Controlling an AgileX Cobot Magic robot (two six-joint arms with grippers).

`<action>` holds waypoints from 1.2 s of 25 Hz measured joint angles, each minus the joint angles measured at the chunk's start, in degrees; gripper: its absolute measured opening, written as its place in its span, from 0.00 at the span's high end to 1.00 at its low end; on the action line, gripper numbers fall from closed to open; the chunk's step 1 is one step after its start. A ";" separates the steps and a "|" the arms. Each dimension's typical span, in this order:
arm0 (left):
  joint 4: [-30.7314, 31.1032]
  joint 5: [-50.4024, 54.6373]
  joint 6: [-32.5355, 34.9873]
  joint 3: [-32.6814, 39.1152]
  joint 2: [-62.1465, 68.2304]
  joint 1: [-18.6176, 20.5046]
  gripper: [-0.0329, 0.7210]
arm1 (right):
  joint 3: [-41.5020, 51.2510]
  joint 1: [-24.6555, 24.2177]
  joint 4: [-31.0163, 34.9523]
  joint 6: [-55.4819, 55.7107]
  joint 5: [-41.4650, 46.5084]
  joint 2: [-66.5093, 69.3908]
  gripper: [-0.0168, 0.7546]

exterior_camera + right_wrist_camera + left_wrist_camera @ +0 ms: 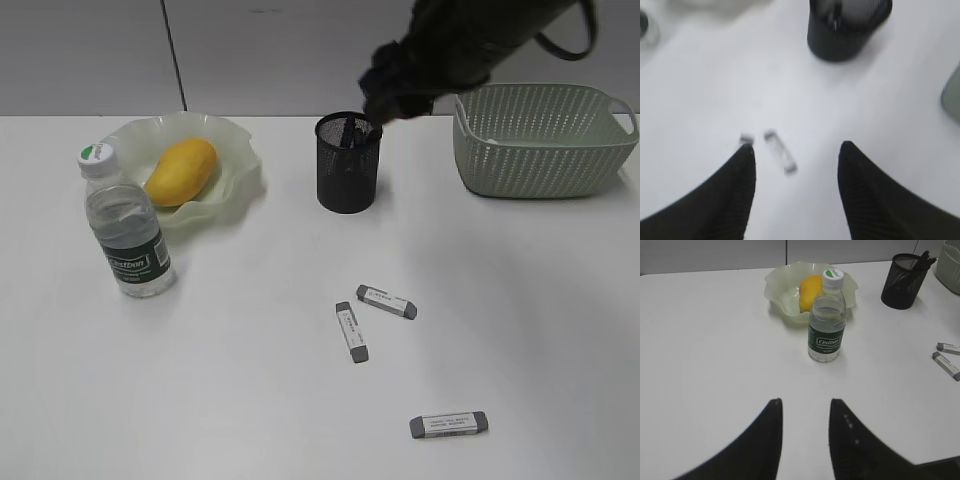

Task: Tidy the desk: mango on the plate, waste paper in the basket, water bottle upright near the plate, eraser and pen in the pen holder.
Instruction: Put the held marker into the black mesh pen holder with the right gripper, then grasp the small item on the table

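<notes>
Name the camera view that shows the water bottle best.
The left wrist view: the water bottle stands upright and sharp in front of the plate, label readable. The exterior view shows it from above at the left, also whole. The right wrist view shows at most a blurred edge.

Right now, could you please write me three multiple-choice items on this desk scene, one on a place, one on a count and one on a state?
1. Where does the mango lie?
A. In the basket
B. On the plate
C. Bare on the desk

2. How many erasers lie on the desk?
A. One
B. Three
C. Five

3. How does the water bottle stand?
A. Upright, cap on
B. On its side
C. Upside down in the pen holder

Answers:
1. B, the yellow fruit rests inside the wavy green dish.
2. B, two erasers lie close together and a third nearer the front edge.
3. A, it stands on its base beside the plate with its white cap on top.
</notes>
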 joint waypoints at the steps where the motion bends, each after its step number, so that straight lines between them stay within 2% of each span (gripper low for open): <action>1: 0.00 0.00 0.00 0.00 0.00 0.00 0.64 | 1.34 0.00 -1.17 2.07 4.87 -2.36 0.43; 3: 0.00 0.00 0.00 0.00 0.00 0.00 0.64 | 5.48 0.00 -3.60 5.76 14.00 -6.96 0.45; 5: 0.00 0.00 0.00 0.00 0.00 0.00 0.64 | 10.54 0.00 -5.36 8.45 19.23 -12.38 0.46; 12: 0.00 0.00 0.00 0.00 0.00 0.00 0.64 | 31.71 0.00 -6.40 13.38 27.35 -37.36 0.50; 19: -0.05 -0.07 0.00 0.00 0.00 0.00 0.64 | 46.47 0.00 -6.42 12.08 26.28 -67.30 0.51; 25: -0.10 -0.11 0.00 0.00 1.71 0.00 0.63 | 49.60 0.00 -6.47 9.53 20.54 -88.47 0.51; 30: -0.26 -0.25 0.97 0.00 10.48 0.00 0.63 | 50.08 0.00 -6.80 9.42 19.73 -94.35 0.51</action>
